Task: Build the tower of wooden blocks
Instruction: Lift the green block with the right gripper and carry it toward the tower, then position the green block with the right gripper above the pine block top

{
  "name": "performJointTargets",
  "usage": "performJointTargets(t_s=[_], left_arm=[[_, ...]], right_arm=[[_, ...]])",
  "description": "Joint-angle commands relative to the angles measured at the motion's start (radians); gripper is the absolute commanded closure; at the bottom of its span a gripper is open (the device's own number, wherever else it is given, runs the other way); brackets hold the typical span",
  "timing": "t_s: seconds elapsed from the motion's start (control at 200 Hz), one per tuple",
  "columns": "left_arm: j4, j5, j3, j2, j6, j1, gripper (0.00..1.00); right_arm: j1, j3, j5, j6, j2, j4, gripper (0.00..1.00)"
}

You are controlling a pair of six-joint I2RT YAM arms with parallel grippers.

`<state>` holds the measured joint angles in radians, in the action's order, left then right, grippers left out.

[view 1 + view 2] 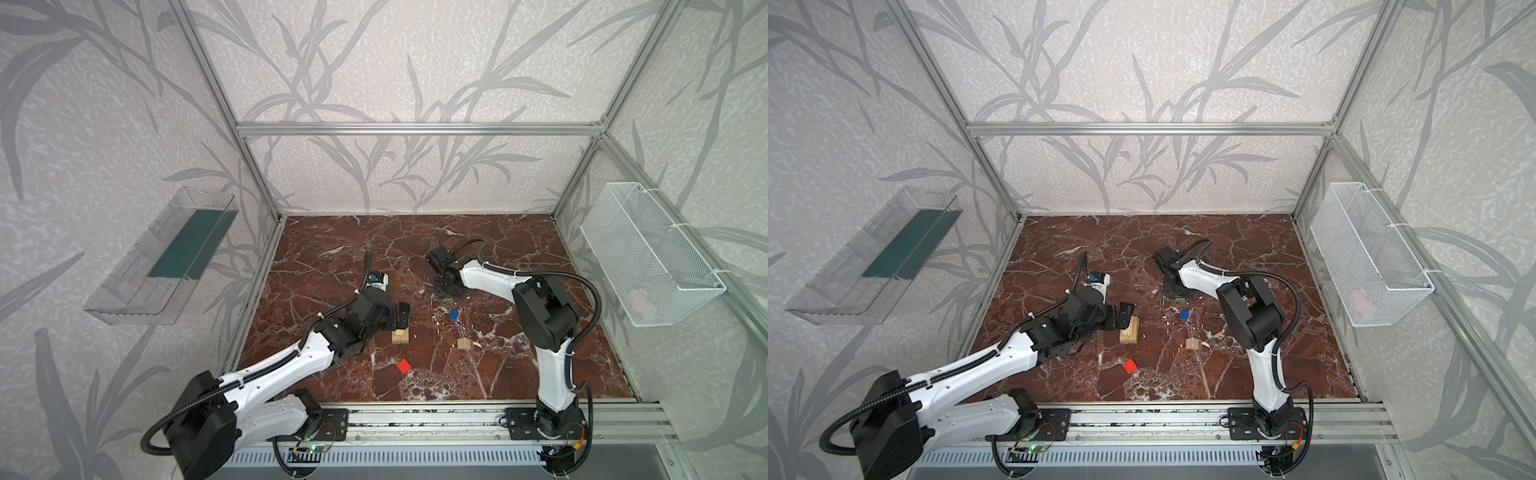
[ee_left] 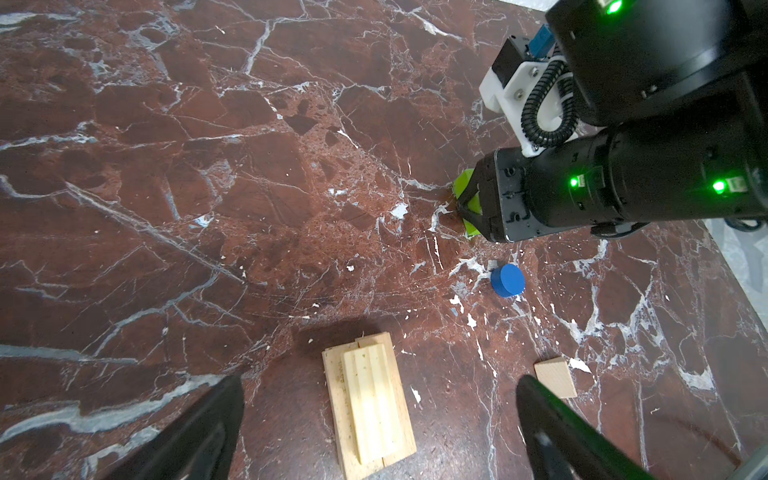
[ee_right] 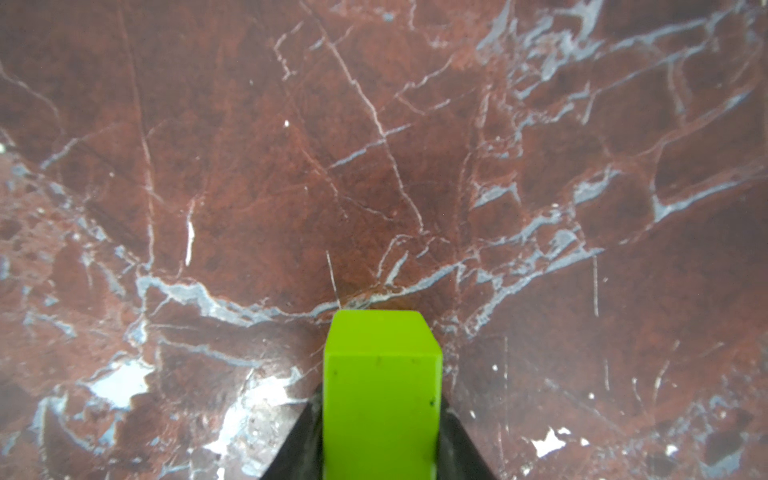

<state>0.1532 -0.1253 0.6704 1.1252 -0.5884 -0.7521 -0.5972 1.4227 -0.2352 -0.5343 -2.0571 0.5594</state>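
Gripping the lime-green oblong (image 3: pixel 382 374) down at the counter (image 1: pixel 332 249), two o'clock from the plank stack (image 1: pixel 400 336), the right hand (image 2: pixel 467 203) needed a straight, level lift; the left hand (image 1: pixel 402 316) hovered spread wide.

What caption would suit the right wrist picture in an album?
The right hand clamps a lime-green block over the red marble tabletop.
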Motion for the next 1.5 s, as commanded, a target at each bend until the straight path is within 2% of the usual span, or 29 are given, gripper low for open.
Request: performJointTargets(t_s=[0.0, 0.16, 0.405, 0.6, 0.785, 1.05, 1.295, 1.495], left_arm=[[-0.002, 0.014, 0.001, 0.001, -0.02, 0.01, 0.0], [-0.007, 0.018, -0.008, -0.011, -0.033, 0.013, 0.0], [0.023, 0.033, 0.016, -0.011, -0.035, 0.021, 0.0], [0.08, 0.033, 0.019, -0.048, -0.043, 0.03, 0.0], [0.146, 0.036, -0.006, -0.118, -0.07, 0.045, 0.0], [0.26, 0.039, -0.059, -0.266, -0.097, 0.065, 0.0], [0.399, 0.054, -0.074, -0.381, -0.115, 0.08, 0.0], [0.459, 0.049, -0.085, -0.449, -0.128, 0.082, 0.0]], right_arm=[[-0.004, 0.008, 0.0, 0.03, -0.036, 0.034, 0.62], [-0.003, 0.001, 0.011, 0.044, -0.031, 0.02, 0.61], [-0.008, -0.014, 0.008, 0.081, 0.038, 0.015, 0.71], [-0.033, -0.002, 0.017, 0.11, 0.102, 0.051, 0.71], [-0.069, -0.02, 0.058, 0.075, 0.194, 0.075, 0.71], [-0.18, -0.036, 0.071, -0.121, 0.3, 0.128, 0.75], [-0.351, 0.044, -0.087, -0.299, 0.302, 0.24, 0.77], [-0.456, 0.081, -0.131, -0.422, 0.262, 0.25, 0.77]])
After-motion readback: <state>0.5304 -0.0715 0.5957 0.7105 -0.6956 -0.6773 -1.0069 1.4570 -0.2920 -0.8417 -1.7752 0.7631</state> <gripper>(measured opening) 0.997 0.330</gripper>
